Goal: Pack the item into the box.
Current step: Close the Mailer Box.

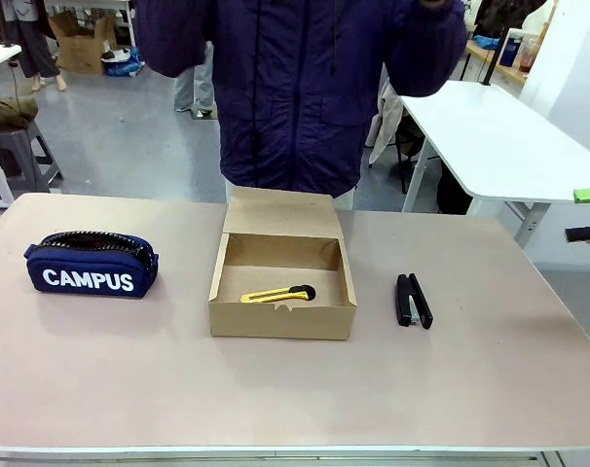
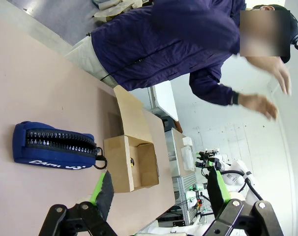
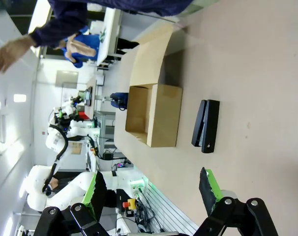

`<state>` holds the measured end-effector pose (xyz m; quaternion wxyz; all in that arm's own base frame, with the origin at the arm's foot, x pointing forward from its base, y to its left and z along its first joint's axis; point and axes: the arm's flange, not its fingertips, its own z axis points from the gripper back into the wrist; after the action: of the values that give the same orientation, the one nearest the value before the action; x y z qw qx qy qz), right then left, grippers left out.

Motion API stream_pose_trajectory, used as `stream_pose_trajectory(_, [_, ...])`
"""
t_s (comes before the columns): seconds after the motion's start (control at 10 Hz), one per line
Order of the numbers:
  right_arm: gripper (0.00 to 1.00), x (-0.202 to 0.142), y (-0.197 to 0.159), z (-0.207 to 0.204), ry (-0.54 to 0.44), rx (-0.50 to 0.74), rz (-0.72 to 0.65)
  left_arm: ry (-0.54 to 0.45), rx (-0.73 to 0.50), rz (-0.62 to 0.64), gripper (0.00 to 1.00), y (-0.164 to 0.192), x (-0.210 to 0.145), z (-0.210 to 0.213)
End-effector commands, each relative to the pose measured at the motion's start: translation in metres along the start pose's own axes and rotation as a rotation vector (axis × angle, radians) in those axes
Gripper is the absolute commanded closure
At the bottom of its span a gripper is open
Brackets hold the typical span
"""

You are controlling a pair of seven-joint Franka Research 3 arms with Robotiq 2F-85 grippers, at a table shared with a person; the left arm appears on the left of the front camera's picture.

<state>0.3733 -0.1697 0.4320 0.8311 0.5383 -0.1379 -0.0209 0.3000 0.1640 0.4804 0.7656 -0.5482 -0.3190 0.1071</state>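
Note:
The item, a slim yellow utility knife (image 1: pixel 276 294) with a black end, lies flat on the floor of the open brown cardboard box (image 1: pixel 281 319) at the table's middle. The box's flap lid (image 1: pixel 278 212) stands back toward the person. In the left wrist view the box (image 2: pixel 118 163) sits beyond my left gripper (image 2: pixel 159 191), which is open with nothing between its fingers. My right gripper (image 3: pixel 151 188) is also open and holds nothing, well short of the box (image 3: pixel 163 122) in its view. Both of the person's hands (image 2: pixel 259 104) are raised above the table.
A navy pencil pouch lettered CAMPUS (image 1: pixel 91 265) lies left of the box. A black stapler (image 1: pixel 413 301) lies right of it. The person in a dark purple jacket (image 1: pixel 295 88) stands at the far edge behind the box. A white table (image 1: pixel 499 136) stands at back right.

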Motion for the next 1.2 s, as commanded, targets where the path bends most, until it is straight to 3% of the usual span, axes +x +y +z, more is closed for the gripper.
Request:
stream_pose_trajectory(0.0, [0.00,-0.001,0.002,0.000,0.002,0.010,0.007,-0.003,-0.014,-0.020,0.00,0.001,-0.001,-0.001])
stream_pose_trajectory(1.0, [0.00,0.000,0.000,0.000,0.000,0.000,0.000,0.000,0.000,0.000,0.00,0.000,0.000,0.000])
stream_pose_trajectory(1.1, [0.00,0.000,0.010,-0.009,0.003,0.036,0.023,0.057,-0.007,0.020,0.00,-0.010,-0.003,-0.009])
